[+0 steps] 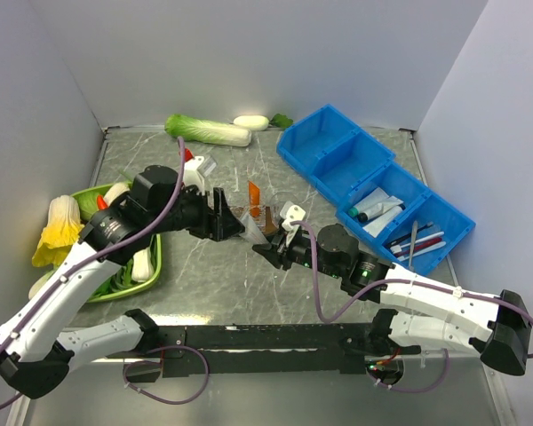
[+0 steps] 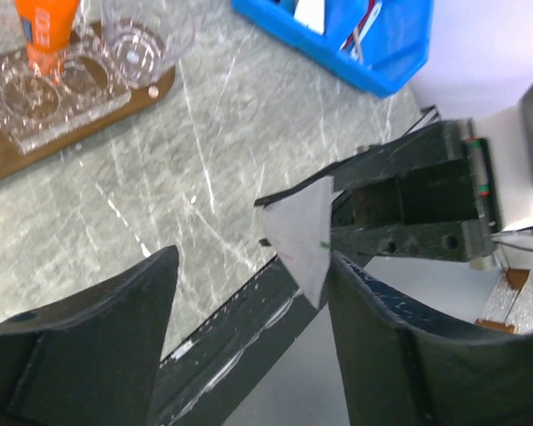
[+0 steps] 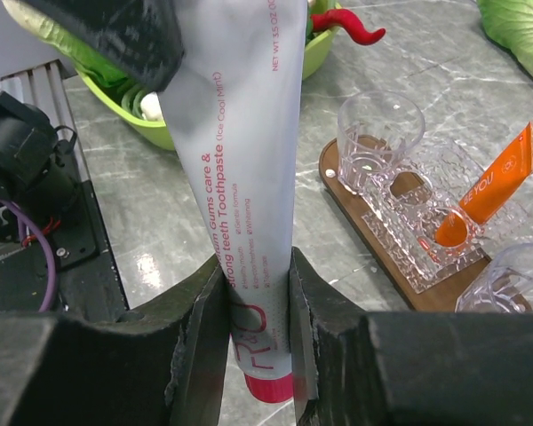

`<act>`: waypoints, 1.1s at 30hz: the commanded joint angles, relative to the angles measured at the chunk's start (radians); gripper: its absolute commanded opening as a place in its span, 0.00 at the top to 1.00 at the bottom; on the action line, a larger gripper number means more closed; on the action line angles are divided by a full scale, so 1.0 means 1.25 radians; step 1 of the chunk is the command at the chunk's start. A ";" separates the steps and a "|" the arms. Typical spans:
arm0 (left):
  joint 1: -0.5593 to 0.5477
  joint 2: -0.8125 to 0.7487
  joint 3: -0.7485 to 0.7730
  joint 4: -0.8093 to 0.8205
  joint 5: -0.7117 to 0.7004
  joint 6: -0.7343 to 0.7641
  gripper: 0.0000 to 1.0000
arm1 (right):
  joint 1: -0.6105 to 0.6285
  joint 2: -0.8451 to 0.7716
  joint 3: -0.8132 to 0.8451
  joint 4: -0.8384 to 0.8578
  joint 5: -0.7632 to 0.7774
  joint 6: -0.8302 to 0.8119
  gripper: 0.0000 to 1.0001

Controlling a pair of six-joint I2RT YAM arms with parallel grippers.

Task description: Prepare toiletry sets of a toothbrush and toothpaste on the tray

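My right gripper is shut on a white toothpaste tube with a red cap, cap end down. The tube's flat end sits between the spread fingers of my left gripper, against one finger; that gripper is open. The orange toothpaste stands in a clear holder on the brown tray, just behind both grippers. A thin white toothbrush lies among other sticks in the blue bin.
Clear cups stand on the tray. A green dish of vegetables sits left. A cabbage lies at the back. Blue bins at right hold white tubes with dark caps. The arms' black base rail runs along the near edge.
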 commanded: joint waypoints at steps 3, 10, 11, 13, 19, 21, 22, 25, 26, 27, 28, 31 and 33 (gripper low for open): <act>-0.003 -0.001 0.004 0.044 -0.016 -0.024 0.34 | 0.004 -0.014 0.001 0.055 0.007 0.016 0.78; -0.003 0.016 -0.013 0.073 0.011 -0.036 0.46 | 0.005 0.002 0.011 0.038 0.022 0.014 0.79; -0.003 0.013 -0.015 0.080 0.008 -0.039 0.47 | 0.004 0.002 0.009 0.038 0.022 0.014 0.79; -0.003 0.013 -0.020 0.090 0.012 -0.044 0.47 | 0.005 0.006 0.011 0.037 0.021 0.012 0.79; -0.003 0.028 -0.028 0.102 0.040 -0.049 0.69 | 0.004 0.019 0.012 0.038 0.023 0.014 0.79; -0.003 0.031 -0.029 0.097 0.044 -0.046 0.79 | 0.005 0.021 0.011 0.040 0.027 0.016 0.79; -0.003 0.034 -0.031 0.098 0.053 -0.046 0.83 | 0.004 0.022 0.011 0.040 0.029 0.014 0.79; -0.002 0.033 -0.035 0.111 0.050 -0.047 0.99 | 0.004 0.025 0.012 0.037 0.039 0.014 0.79; -0.003 0.025 -0.035 0.114 0.040 -0.047 0.99 | 0.004 0.025 0.012 0.036 0.040 0.016 0.79; -0.003 0.022 -0.035 0.124 0.028 -0.045 0.99 | 0.005 0.025 0.010 0.037 0.044 0.018 0.79; -0.003 0.017 -0.034 0.127 -0.007 -0.039 0.99 | 0.004 0.023 0.009 0.037 0.046 0.020 0.78; -0.003 -0.004 -0.019 0.130 -0.095 -0.017 0.99 | 0.005 0.010 0.000 0.038 0.056 0.028 0.62; -0.003 -0.015 -0.001 0.124 -0.153 -0.002 0.99 | 0.004 -0.002 -0.011 0.037 0.061 0.030 0.43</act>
